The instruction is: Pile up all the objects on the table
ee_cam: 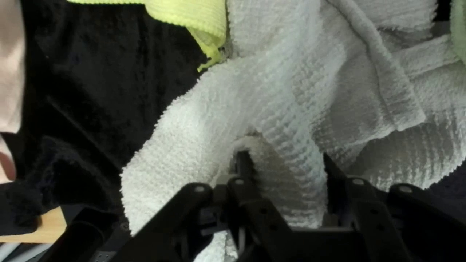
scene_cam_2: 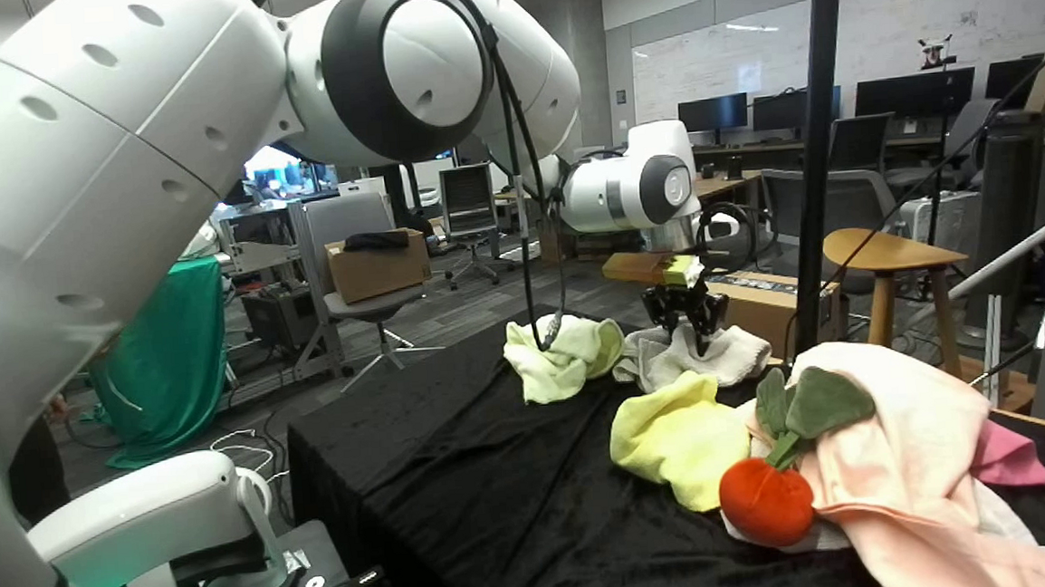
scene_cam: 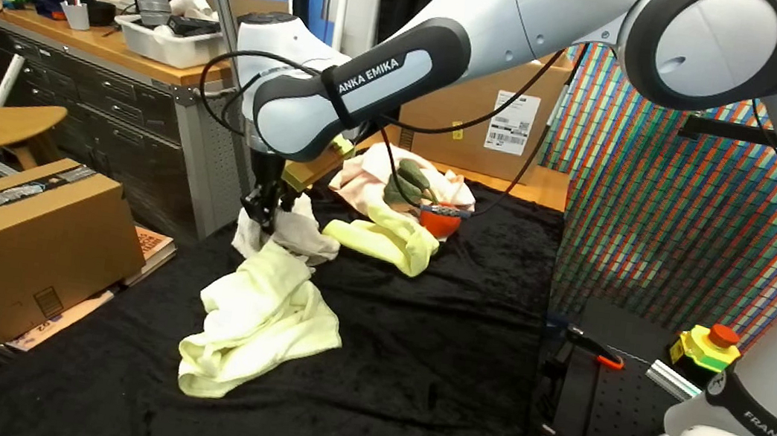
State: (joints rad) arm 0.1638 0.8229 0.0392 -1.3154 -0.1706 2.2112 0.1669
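Gripper (ee_cam: 285, 158) down in the gray towel (ee_cam: 269, 98), bottom center of wrist view. Jaws spread partway, towel fold between them; can't tell if they bear on it. In an exterior view: pale green towel (scene_cam: 262, 321) left of center, yellow towel (scene_cam: 389, 241) about center. In an exterior view: red plush (scene_cam_2: 767, 501) touching pink cloth (scene_cam_2: 902, 424), lower right.

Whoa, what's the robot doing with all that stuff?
The white robot arm has its open black gripper down at a crumpled grey terry towel, straddling one fold. The pale green cloth towel and bright yellow cloth towel lie nearby on the black fabric-covered table, not gathered into one pile.
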